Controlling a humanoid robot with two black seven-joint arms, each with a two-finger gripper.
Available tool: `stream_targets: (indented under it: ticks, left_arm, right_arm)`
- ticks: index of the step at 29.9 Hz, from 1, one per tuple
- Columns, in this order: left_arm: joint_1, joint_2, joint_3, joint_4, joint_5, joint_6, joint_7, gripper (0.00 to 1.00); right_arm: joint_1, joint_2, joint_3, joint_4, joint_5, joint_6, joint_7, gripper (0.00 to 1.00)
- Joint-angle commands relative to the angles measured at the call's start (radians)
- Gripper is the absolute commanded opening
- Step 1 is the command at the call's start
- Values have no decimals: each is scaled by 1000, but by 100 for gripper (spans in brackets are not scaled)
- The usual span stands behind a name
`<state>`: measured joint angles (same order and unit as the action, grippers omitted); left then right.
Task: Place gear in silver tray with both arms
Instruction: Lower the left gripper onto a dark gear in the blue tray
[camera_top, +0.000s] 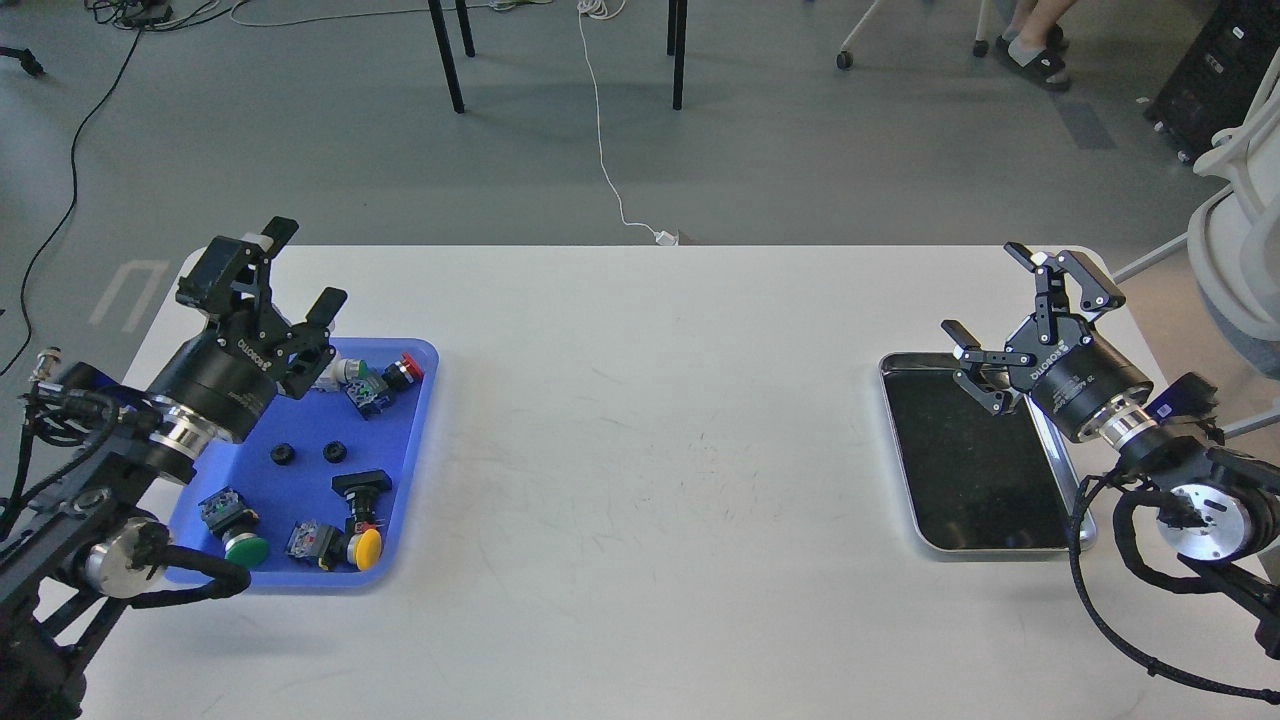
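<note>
Grey floor with cables and chair legs lay behind a wide white table (640, 420). Gear: two small black ring-shaped parts (308, 453) lay side by side, flat on the bare middle of the blue plastic tray (425, 420) at table left; either could be the gear, teeth too small to make out. Round them in the same tray sat push-button switches, red-capped (405, 368), green-capped (240, 545) and yellow-capped (367, 546), plus a black block part (361, 483).

Left pincer (300, 270) hung over the blue tray's far-left corner, fingers spread, nothing between them; likely positioned for the pick. Its arm covered the tray's left edge.

The shallow shiny silver metal tray (985, 548) sat well apart at table right, dark bottom bare where visible. Right pincer (1000, 315) hovered at its far-right corner, fingers spread, empty, probably waiting for a handover. The right arm hid the tray's far-right corner.
</note>
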<state>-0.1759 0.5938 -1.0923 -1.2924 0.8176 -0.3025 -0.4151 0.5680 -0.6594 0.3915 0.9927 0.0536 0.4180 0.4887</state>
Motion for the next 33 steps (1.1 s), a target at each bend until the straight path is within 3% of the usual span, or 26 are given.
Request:
stream_targets:
  ticks: [1, 2, 8, 13, 19, 22, 33]
  left_arm:
    - [-13, 95, -1, -16, 292, -88, -45, 98]
    - [-19, 128, 0, -19, 405, -95, -74, 98]
    - [-22, 326, 70, -16, 1001, -83, -74, 98]
    - [-120, 353, 222, 22, 1288, -23, -74, 95]
    - [-344, 307, 527, 195, 1336, 14, -74, 79]
    - [-407, 279, 610, 269, 1330, 46, -74, 74]
    - [-402, 255, 632, 315, 1327, 57, -74, 68]
  right_arm:
    - [0, 0, 7, 4, 0, -2, 0, 99]
    - [0, 0, 9, 6, 0, -2, 0, 99]
    - [0, 4, 9, 6, 0, -4, 0, 99]
    - [-2, 14, 9, 6, 0, -4, 0, 99]
    - [0, 14, 10, 10, 0, -5, 0, 99]
    - [0, 4, 10, 10, 0, -5, 0, 99]
    - [-3, 0, 10, 10, 0, -5, 0, 99]
